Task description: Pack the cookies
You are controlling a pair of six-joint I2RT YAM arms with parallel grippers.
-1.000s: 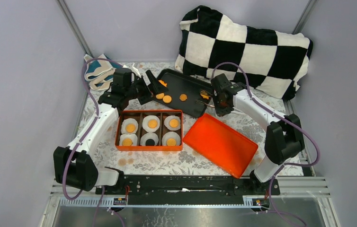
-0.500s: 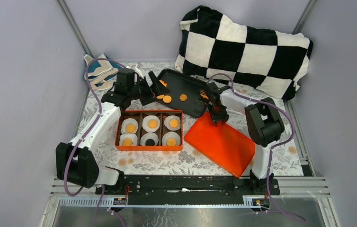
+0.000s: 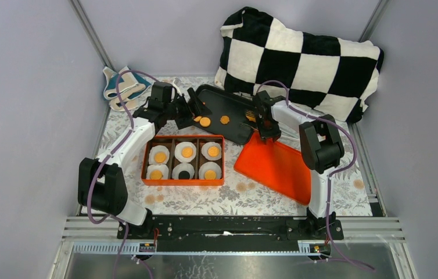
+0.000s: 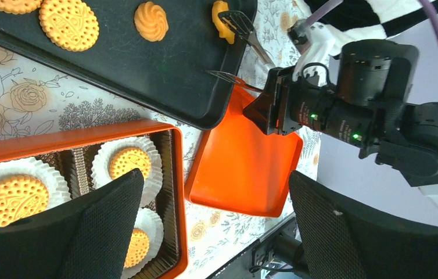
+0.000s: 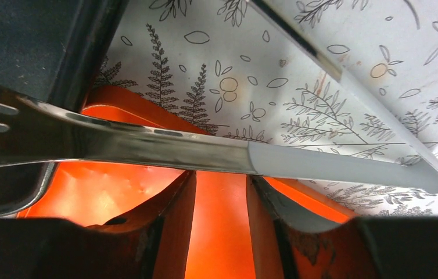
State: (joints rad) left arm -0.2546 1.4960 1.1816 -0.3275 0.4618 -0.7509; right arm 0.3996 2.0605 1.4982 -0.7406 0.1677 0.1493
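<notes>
Cookies (image 3: 205,122) sit on the black tray (image 3: 234,104). My left gripper (image 3: 193,110) gapes wide over its left end, mid-pick. My right gripper (image 5: 219,186), jaws apart, hovers by tongs (image 5: 147,148) at its right edge. Next: pinch one squarely.

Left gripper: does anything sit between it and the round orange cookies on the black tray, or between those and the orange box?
Nothing visible does. The open left gripper hovers by the round orange cookies on the black tray. The orange compartment box lies right beside it, uncovered. The metal tongs lie at the tray's other end.
</notes>
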